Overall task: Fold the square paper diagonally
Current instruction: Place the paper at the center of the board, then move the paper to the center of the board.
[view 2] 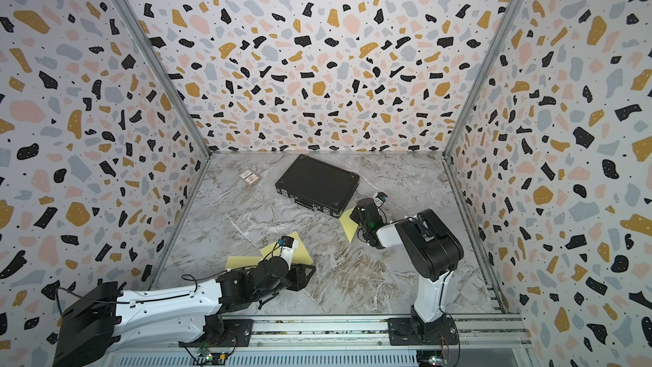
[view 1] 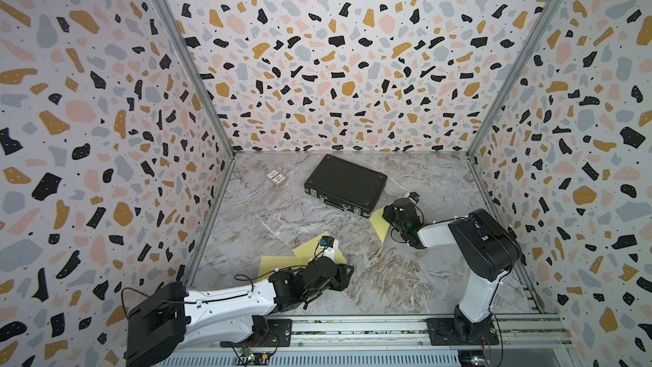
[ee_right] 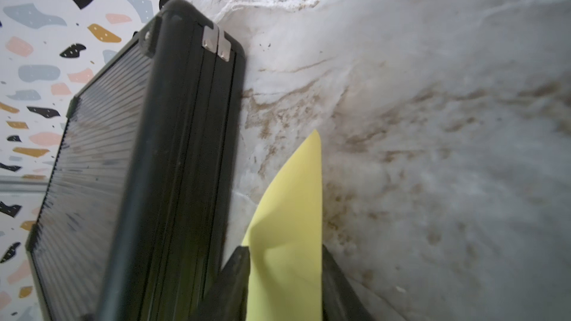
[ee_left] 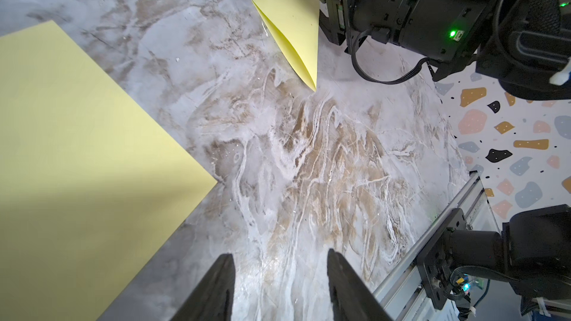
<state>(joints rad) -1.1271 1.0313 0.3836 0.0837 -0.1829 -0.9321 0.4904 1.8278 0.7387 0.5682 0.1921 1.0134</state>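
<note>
— Where's the paper?
— The thin yellow square paper (ee_right: 290, 226), doubled into a loose triangle, lies on the marble desk (view 1: 388, 277) just beside the black hard case (view 1: 345, 185). My right jaws stand parted either side of it.
— Handling?
— Feather-light, floppy and slippery, I'd judge. I'd pinch a corner. Left jaws are released and empty, near a flat yellow sheet (ee_left: 77, 149).
</note>
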